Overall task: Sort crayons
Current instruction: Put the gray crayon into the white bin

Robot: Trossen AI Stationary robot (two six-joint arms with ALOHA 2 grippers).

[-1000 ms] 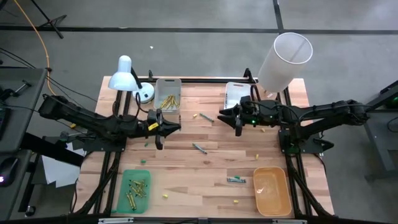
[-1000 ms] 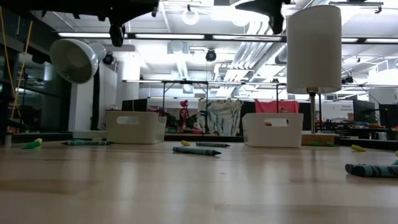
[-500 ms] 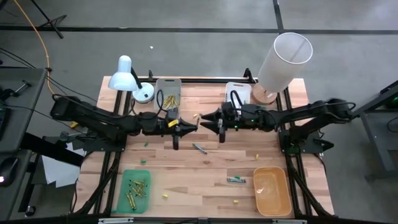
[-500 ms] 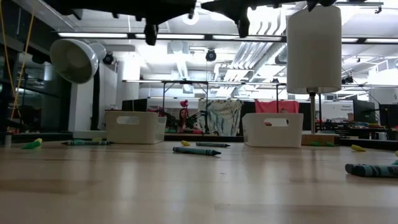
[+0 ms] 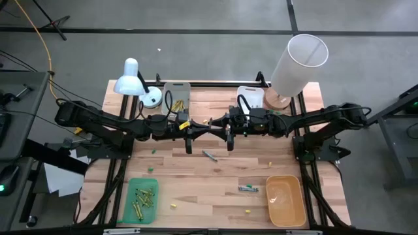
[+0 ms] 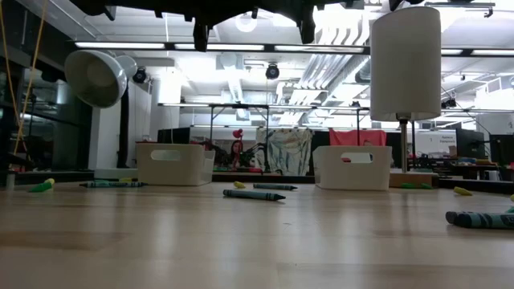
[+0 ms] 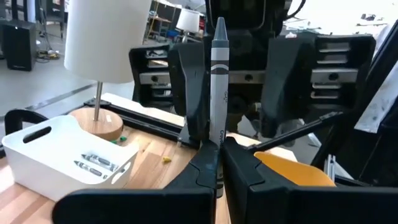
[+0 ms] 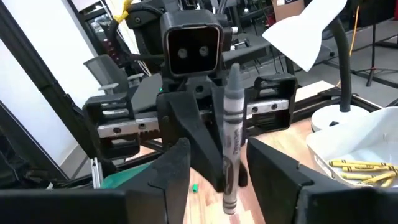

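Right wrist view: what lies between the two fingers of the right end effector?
A grey crayon, clamped by the left end effector; the right end effector's fingers stand apart beside it. Both wrist views show this.

Left pincer (image 5: pixel 196 129) and right pincer (image 5: pixel 221 125) meet tip-to-tip above table (image 5: pixel 215 183)

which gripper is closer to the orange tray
Right. The right gripper hangs over the table's middle, on the same side as the orange tray at the front right corner. The left gripper, shut on a grey crayon, sits just beyond it.
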